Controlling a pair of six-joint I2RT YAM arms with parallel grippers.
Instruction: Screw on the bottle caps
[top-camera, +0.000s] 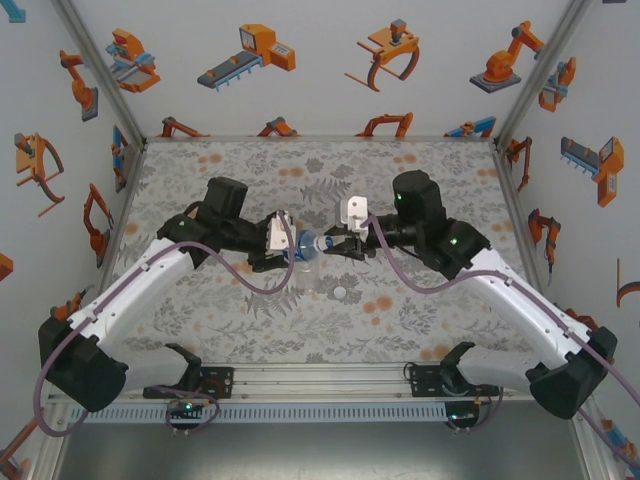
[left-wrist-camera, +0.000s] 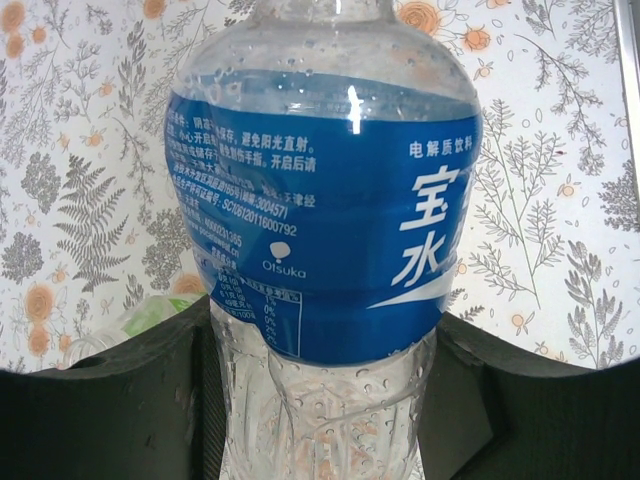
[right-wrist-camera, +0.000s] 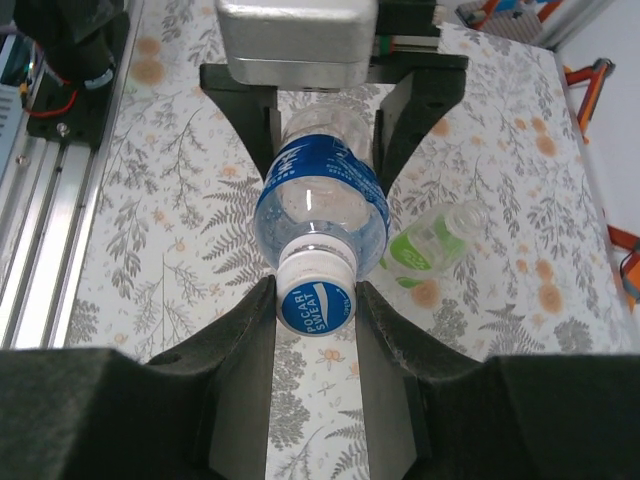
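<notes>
Flowery table (top-camera: 250, 330), blue-label bottle (right-wrist-camera: 320, 195) in the air

Squeezed round the middle by the left gripper (top-camera: 292, 250), tipped on its side. Pinched at the blue-and-white cap (right-wrist-camera: 316, 305) by the right gripper (top-camera: 338, 245). Lying on the table close by: green bottle (right-wrist-camera: 430, 240). Loose on the table too: small white cap (top-camera: 340, 292).

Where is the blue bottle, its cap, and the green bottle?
blue bottle (left-wrist-camera: 330, 230): left wrist view, on its blue label.
cap (right-wrist-camera: 315, 305): right wrist view, on its blue printed top.
green bottle (right-wrist-camera: 420, 248): right wrist view, on its green label.
</notes>
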